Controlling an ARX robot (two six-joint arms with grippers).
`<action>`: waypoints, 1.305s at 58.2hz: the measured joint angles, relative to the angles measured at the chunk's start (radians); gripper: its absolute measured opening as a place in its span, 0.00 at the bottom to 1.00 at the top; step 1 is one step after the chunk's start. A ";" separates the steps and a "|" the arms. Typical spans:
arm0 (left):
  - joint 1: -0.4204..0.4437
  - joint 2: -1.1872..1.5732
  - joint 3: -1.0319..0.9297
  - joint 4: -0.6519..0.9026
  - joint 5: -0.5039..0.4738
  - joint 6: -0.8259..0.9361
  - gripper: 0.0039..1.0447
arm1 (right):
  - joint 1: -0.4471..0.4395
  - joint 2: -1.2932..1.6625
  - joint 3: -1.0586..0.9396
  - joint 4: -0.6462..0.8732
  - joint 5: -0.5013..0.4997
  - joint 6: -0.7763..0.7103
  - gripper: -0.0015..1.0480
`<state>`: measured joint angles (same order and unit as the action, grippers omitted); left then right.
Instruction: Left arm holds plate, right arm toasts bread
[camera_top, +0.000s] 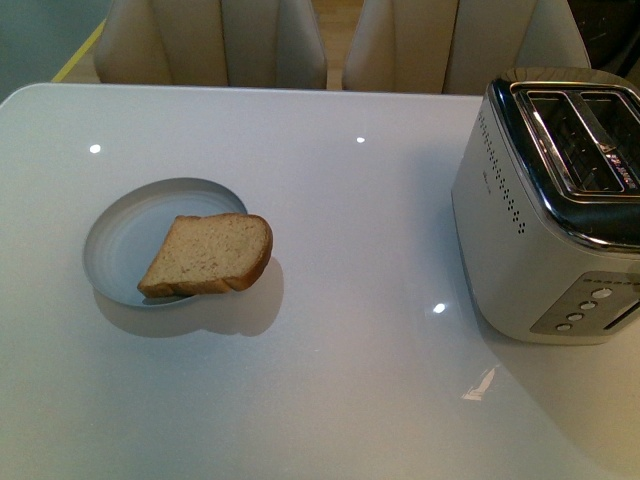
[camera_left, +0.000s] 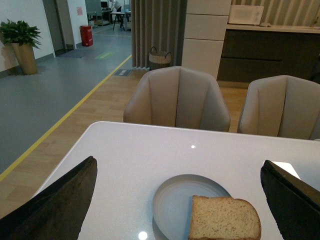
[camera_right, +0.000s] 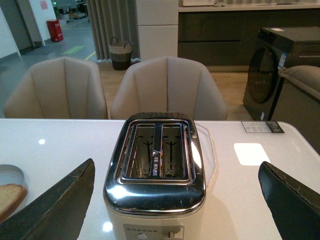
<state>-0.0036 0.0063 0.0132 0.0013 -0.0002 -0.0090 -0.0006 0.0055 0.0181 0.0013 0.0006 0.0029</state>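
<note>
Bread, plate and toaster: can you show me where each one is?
bread (camera_top: 208, 255), front view, middle of the slice's speckled face.
plate (camera_top: 125, 238), front view, bare blue-grey part beside the slice.
toaster (camera_top: 505, 240), front view, its pale side wall.

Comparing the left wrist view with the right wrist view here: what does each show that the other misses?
Left wrist only: a potted plant. Right wrist only: the toaster, both slots empty, and a dark appliance behind. Shared: the bread on the plate (just an edge in the right wrist view), the white table, beige chairs.
</note>
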 joint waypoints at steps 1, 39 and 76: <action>0.000 0.000 0.000 0.000 0.000 0.000 0.93 | 0.000 0.000 0.000 0.000 0.000 0.000 0.91; 0.064 0.402 0.161 -0.187 0.134 -0.315 0.93 | 0.000 0.000 0.000 0.000 0.000 0.000 0.91; 0.116 1.998 0.528 0.793 0.155 -0.380 0.93 | 0.000 0.000 0.000 0.000 0.000 0.000 0.91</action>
<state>0.1127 2.0041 0.5407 0.7944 0.1547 -0.3893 -0.0006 0.0055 0.0181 0.0013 0.0002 0.0029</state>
